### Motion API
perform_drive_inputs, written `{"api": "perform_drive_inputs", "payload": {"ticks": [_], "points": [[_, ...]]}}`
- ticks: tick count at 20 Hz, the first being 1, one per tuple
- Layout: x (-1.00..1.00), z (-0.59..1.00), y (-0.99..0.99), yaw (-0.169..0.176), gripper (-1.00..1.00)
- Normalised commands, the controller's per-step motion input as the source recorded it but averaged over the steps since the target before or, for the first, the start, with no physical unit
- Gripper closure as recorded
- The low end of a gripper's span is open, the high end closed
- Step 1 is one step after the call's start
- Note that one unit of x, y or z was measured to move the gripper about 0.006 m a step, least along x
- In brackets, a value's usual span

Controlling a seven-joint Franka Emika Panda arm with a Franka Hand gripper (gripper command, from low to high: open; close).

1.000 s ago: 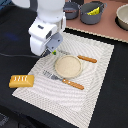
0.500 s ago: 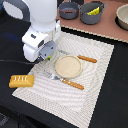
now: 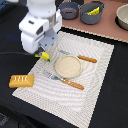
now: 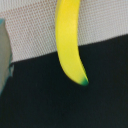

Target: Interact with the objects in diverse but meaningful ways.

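Observation:
A yellow green-tipped banana [image 3: 45, 56] sits right under my gripper [image 3: 43, 51] at the striped mat's edge on the exterior view's left. My gripper is opening. In the wrist view the banana [image 4: 67, 40] fills the middle, its green tip over the black table. An orange-brown bun with white stripes [image 3: 21, 80] lies on the black table beside the mat's near left corner. A yellow piece [image 3: 93, 10], perhaps the cheese wedge, lies in a grey pot. No sausage shows.
A beige plate [image 3: 67, 66] sits mid-mat [image 3: 97, 95], with an orange-handled fork [image 3: 65, 81] in front of it and a knife [image 3: 82, 58] behind. Two grey pots [image 3: 69, 9] [image 3: 92, 17] and a bowl [image 3: 122, 17] stand on the brown surface at the back.
The arm has moved toward the exterior view's left, over the mat's left edge above the banana. The bun, plate and cutlery have not moved.

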Motion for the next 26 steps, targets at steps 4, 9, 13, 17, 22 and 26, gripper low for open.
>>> {"api": "perform_drive_inputs", "payload": {"ticks": [4, 9, 13, 17, 22, 26], "points": [[0.00, 0.15, -0.94, 0.016, -1.00], [-0.01, 0.03, -0.90, 0.045, -1.00], [0.00, -0.03, -0.77, 0.114, -1.00], [0.00, -0.07, -0.78, 0.109, -1.00], [0.09, -0.10, -0.77, 0.102, -1.00], [0.20, -0.24, -0.56, 0.057, -1.00]]}}
